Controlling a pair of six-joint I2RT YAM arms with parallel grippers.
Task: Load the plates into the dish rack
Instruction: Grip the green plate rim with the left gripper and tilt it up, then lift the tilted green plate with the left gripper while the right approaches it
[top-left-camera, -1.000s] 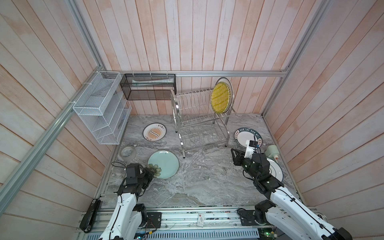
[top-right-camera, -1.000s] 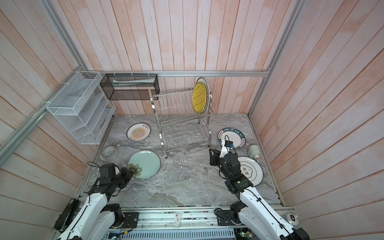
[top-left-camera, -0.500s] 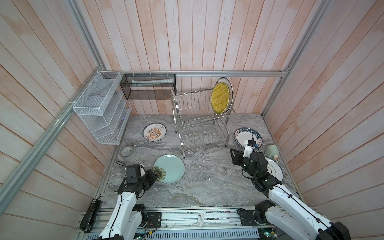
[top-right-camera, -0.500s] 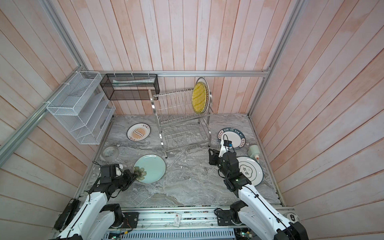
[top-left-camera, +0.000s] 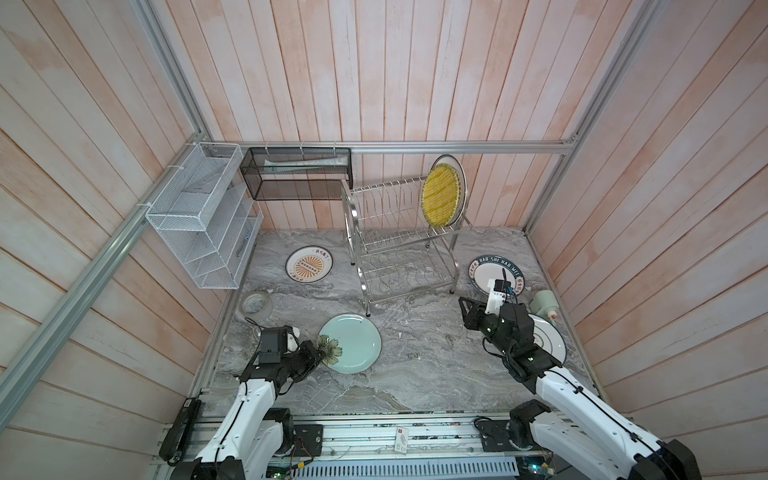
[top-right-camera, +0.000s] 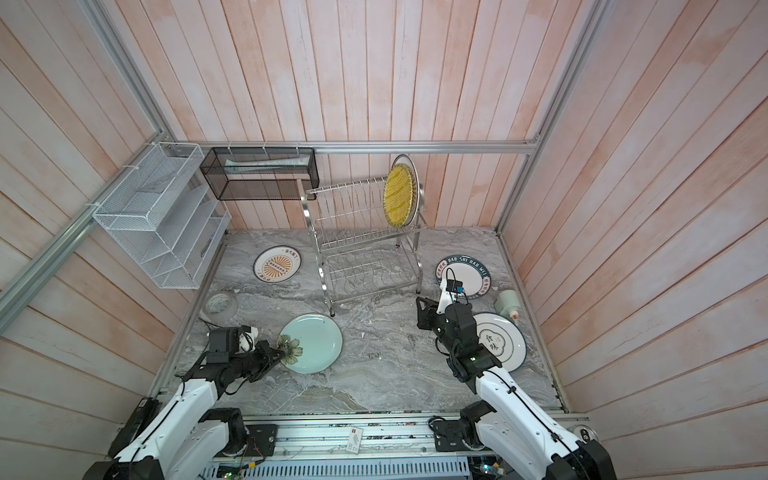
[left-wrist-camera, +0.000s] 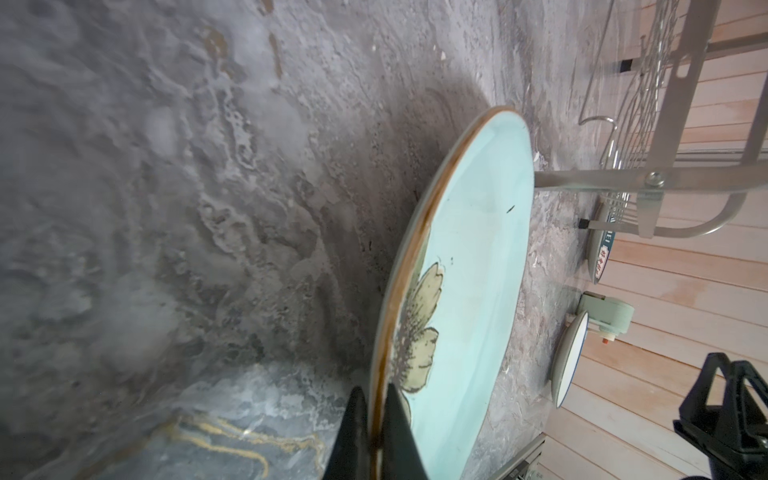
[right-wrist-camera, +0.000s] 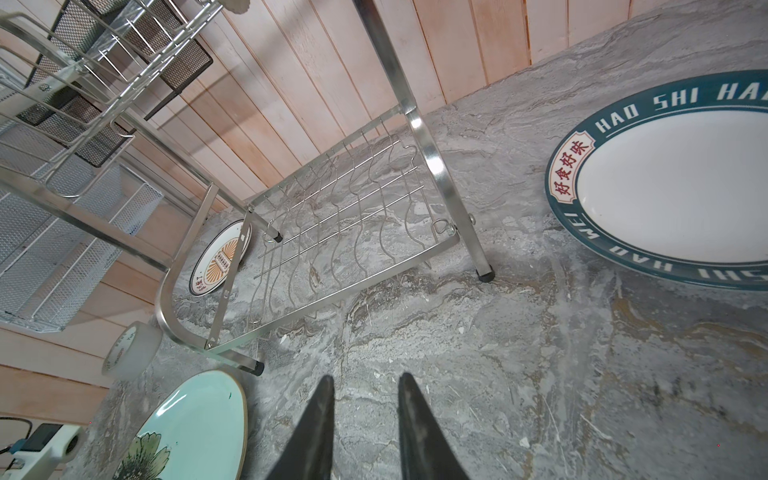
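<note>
Pinkish plank walls (top-left-camera: 415, 75) (framed by aluminium rails (top-left-camera: 457, 147)) enclose a grey marble-patterned tabletop (top-left-camera: 424, 357), evenly lit

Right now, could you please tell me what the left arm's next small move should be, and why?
Probably carry on to the right, about level: the left tool is shut on the pale green plate at its flowered rim, the plate tilts low over the table, its far edge close to the dish rack.

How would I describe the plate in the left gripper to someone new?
Find the steel dish rack at the back wall. Just before its nearest leg, the left gripper pinches a pale green plate. Only it carries a dark flower.
</note>
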